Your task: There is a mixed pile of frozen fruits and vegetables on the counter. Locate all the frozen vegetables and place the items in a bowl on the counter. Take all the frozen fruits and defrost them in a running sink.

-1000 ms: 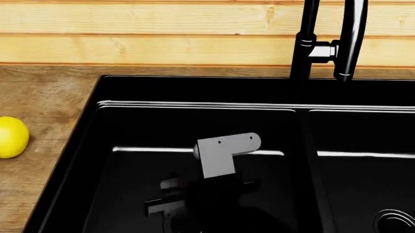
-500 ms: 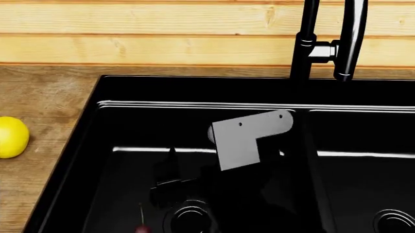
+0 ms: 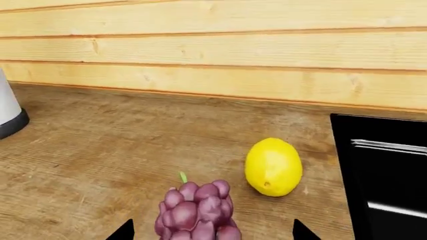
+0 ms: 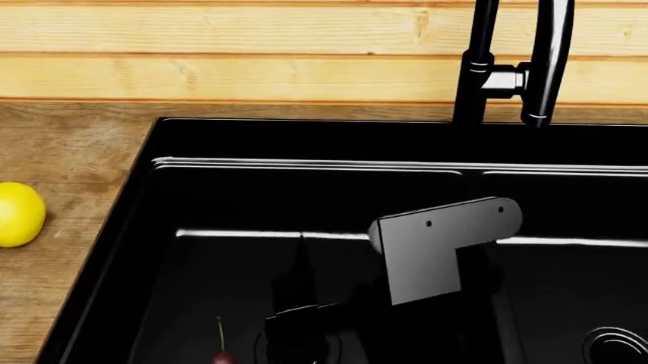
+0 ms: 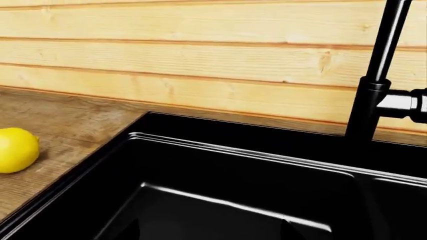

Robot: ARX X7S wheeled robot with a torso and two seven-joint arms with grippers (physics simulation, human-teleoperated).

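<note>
So the right arm has moved off to the right and a bit up over the left basin of the sink (image 4: 303, 144) compared to a second ago, and the cherry (image 4: 221, 356) is still sitting on the basin floor near the drain, right at the near edge of the head view, stem pointing up. Looks like the cherry got dropped and the arm is pulling away. The right tool (image 4: 303, 303) is mostly a dark shape against the black sink, so whether its jaws are apart or together can't really be told; nothing shows between them though. Over on the left, the left tool (image 3: 210, 232) has its fingertips spread wide either side of the grape bunch (image 3: 197, 212), not clamped on it, and the bunch rests on the table (image 3: 100, 150). The lemon (image 3: 273, 166) sits just beyond the grapes, near the sink's left edge. The faucet (image 4: 476, 68) shows no water running in any view, so that part looks not done yet. Best guess: one fruit is in, the grapes are next, then somebody has to turn the tap on. No bowl or avocado in view here.
</note>
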